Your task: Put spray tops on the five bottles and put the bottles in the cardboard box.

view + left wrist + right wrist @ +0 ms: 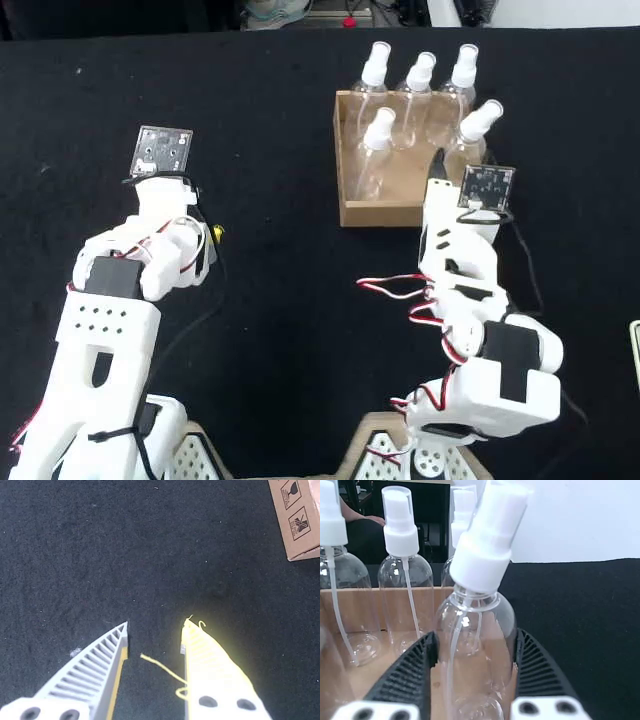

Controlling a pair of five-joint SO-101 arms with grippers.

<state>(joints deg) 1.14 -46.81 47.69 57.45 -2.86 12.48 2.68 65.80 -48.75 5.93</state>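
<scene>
Right claw (pixel 476 636) is clenched on the tilted bottle (pixel 480 615): black fingers (pixel 415 675) press the clear body from both sides, below the shoulder. The bottle leans, its white spray top (pixel 492 535) tipped away from the claw. In the high view this bottle (pixel 470 140) sits at the near right corner of the cardboard box (pixel 342 160), body inside the walls. Cannot tell if its base touches the box floor.

Four more bottles stand upright in the box, all with spray tops on:
- back row of three (pixel 418 95), side by side against the far wall
- front bottle (pixel 378 145), nearer the left wall, apart from the tilted one

The right wrist view shows three upright bottles beyond the held one, with the box wall (pixel 432 605) behind them.

Left claw (pixel 155 625) is released, jaws partly open, one finger white (pixel 100 665), one yellow (pixel 210 670), nothing between them but a loose yellow thread (pixel 160 667). It hangs over bare black surface (pixel 125 545), well apart from the box, whose corner (pixel 300 515) shows at the frame edge.
</scene>
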